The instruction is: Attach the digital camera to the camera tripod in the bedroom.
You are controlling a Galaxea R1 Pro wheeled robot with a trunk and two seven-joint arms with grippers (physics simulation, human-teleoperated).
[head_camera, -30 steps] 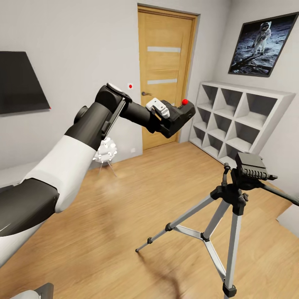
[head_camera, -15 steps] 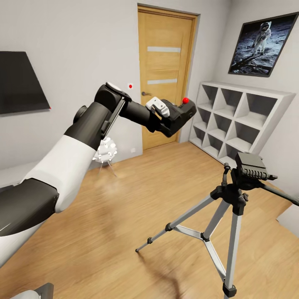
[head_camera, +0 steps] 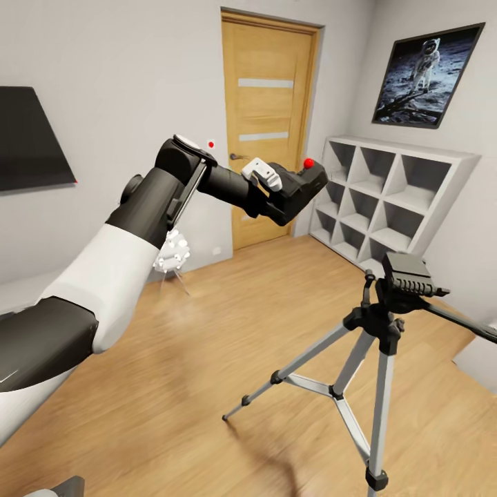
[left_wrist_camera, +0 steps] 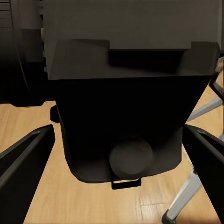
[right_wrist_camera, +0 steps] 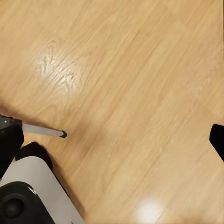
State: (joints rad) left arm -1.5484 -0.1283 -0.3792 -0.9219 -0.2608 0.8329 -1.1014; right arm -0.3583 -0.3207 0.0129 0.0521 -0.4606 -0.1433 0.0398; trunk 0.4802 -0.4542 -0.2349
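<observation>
In the head view my left gripper (head_camera: 286, 200) is shut on the black digital camera (head_camera: 305, 185), held in the air with its red button up. The camera tripod (head_camera: 378, 331) stands on the wood floor at the right, on silver legs. Its black head (head_camera: 407, 275) is lower than the camera and to its right, well apart from it. The left wrist view has the digital camera (left_wrist_camera: 123, 116) between two dark fingers (left_wrist_camera: 21, 163), with a tripod leg (left_wrist_camera: 189, 198) beyond. My right gripper (right_wrist_camera: 112, 140) hangs open over bare floor, one fingertip (right_wrist_camera: 217, 138) at the picture's edge.
A wooden door (head_camera: 266, 131) is shut in the far wall. A white cube shelf (head_camera: 390, 203) lines the right wall under an astronaut poster (head_camera: 424, 76). A white spiky ornament (head_camera: 172, 255) stands by the left wall. Open floor lies between me and the tripod.
The whole view has shifted a little, so the door, shelf and tripod sit slightly further left. My left arm keeps the camera at much the same place.
</observation>
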